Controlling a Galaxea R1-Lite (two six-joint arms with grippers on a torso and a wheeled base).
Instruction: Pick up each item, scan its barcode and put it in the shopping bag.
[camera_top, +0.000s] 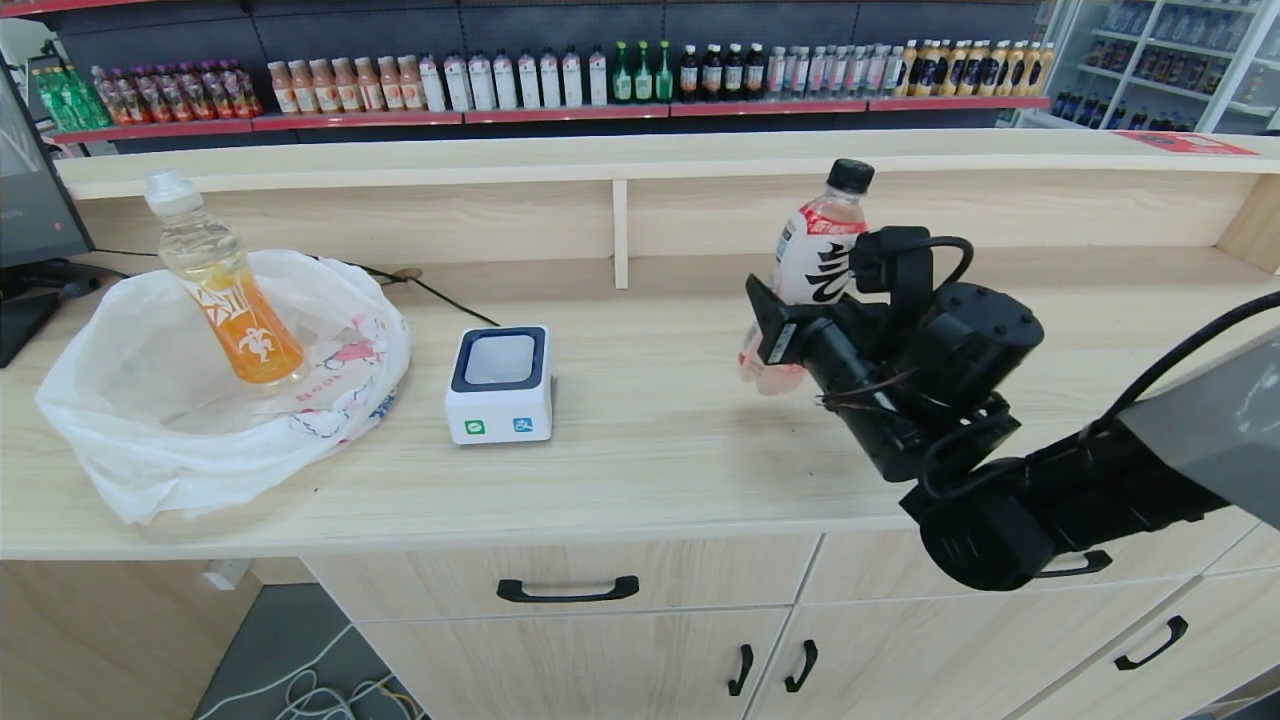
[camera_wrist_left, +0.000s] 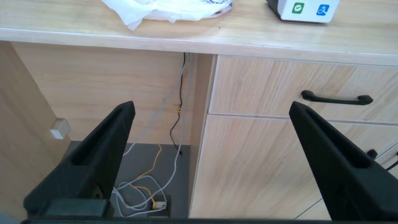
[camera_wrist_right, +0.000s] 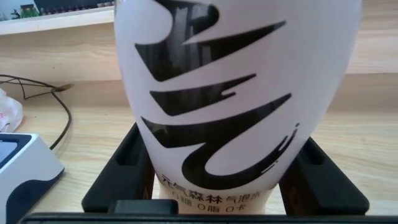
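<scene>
The wooden counter (camera_top: 650, 450) is the stiff, flat base for everything. The white shopping bag (camera_top: 120, 420) lies well off to the left of the right gripper (camera_top: 780, 345), past the scanner. It is thin, limp film with a slack mouth, so it will likely give way and hold nothing upright. The orange drink bottle (camera_top: 225, 290) inside it already leans.

The right jaws pinch the pink drink bottle with the black cap (camera_top: 815, 245) low on its body, and it stands nearly upright above the counter. It looks full, so fairly heavy for its size. Its glossy label sleeve is probably slick and its plastic wall somewhat squeezable. A firm hold on the wide lower body seems right. The white scanner (camera_top: 500, 385) sits lower down, to the left of these jaws.

The left gripper (camera_wrist_left: 211, 107) has its jaws spread and hangs in front of the counter edge, facing the cabinet fronts.

No barcode shows on the held bottle. The gripper covers part of its label.
</scene>
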